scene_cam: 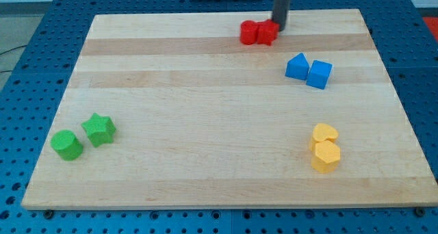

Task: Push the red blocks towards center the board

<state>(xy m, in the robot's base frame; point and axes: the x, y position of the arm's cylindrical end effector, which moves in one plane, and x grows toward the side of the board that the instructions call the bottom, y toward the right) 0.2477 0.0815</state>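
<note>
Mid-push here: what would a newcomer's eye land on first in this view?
Probably the two red blocks touching near the view's top edge, with my tip against their right side. Then the coloured pairs: blue blocks at right, yellow blocks lower right, green blocks lower left.

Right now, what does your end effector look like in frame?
Only a short length shows: a straight, dark grey rod, plain, entering from the view's top edge. No cables, markings or joints visible. My tip sits at the right side of the red blocks, apparently touching.
</note>
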